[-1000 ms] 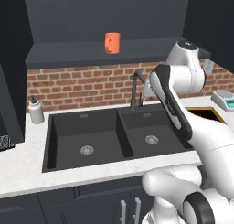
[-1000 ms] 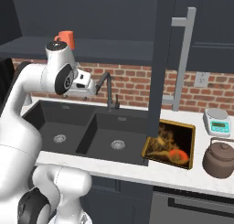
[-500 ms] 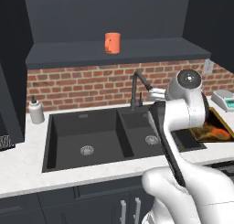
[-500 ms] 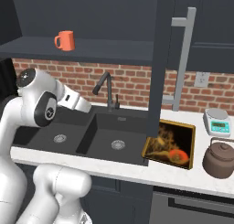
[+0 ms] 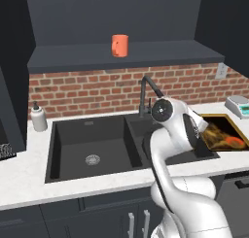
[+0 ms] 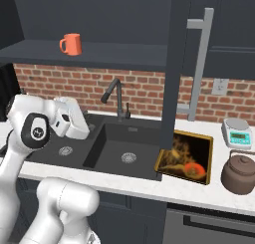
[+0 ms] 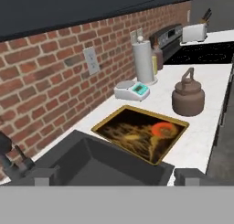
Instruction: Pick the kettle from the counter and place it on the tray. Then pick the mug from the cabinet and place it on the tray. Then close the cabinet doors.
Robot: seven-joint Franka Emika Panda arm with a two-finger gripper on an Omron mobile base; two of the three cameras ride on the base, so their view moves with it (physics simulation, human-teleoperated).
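Overall: a dark kitchen with a brick back wall, seen from behind a white robot arm and from its hand.
Hand [image 7: 116, 176]: the two dark fingertips [image 7: 43, 177] stand wide apart at the bottom of the hand view, with nothing between them — it holds nothing and hangs over the right end of the sink.
Kettle [image 7: 188, 97]: squat, brownish-grey, upright on the white tabletop [image 7: 201, 131], just beyond the tray's far end and apart from it; in the right base view the kettle [image 6: 241, 173] sits to the right of the tray, near the front edge.
Tray [image 7: 140, 132]: flat, dark with golden swirls, a gold rim and an orange patch in its picture, lying on the tabletop right beside the sink; nothing stands on it.
Scale [image 7: 132, 90]: white, with a green display, against the brick wall behind the tray and kettle.
Paper roll [image 7: 144, 61]: upright white roll past the scale.
Sink [image 5: 102, 147]: black double basin with a black tap [image 5: 147, 88] behind it.
Soap bottle [image 5: 38, 117]: white, on the tabletop left of the sink.
Mug [image 5: 119, 45]: bright orange, upright on the open cabinet [image 5: 121, 57] shelf above the tap.
Cabinet doors: the right door [image 6: 176, 63] stands swung open, edge-on in the right base view, its long silver bar handle [image 6: 200, 63] in plain sight.
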